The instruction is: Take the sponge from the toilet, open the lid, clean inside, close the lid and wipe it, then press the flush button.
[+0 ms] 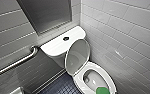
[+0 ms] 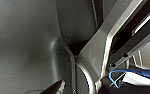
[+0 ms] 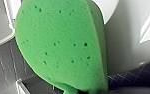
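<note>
The white toilet [image 1: 77,80] stands in the corner with its oval lid [image 1: 77,56] raised against the tank. On the tank top sits the small round flush button [image 1: 65,38]. The bright green sponge [image 1: 102,90] hangs over the front of the open bowl. In the right wrist view the sponge [image 3: 61,45] looms large before the white bowl [image 3: 131,45], and my right gripper [image 3: 73,91] is shut on its near end. My left gripper is open and holds nothing. The left wrist view takes in grey parts of my own body [image 2: 28,50].
A steel grab bar [image 1: 13,63] runs along the grey tiled wall on the left. White wall tiles [image 1: 131,37] close in on the right. Dark blue floor tiles [image 1: 61,86] lie left of the bowl. A grey panel [image 1: 46,12] hangs above the tank.
</note>
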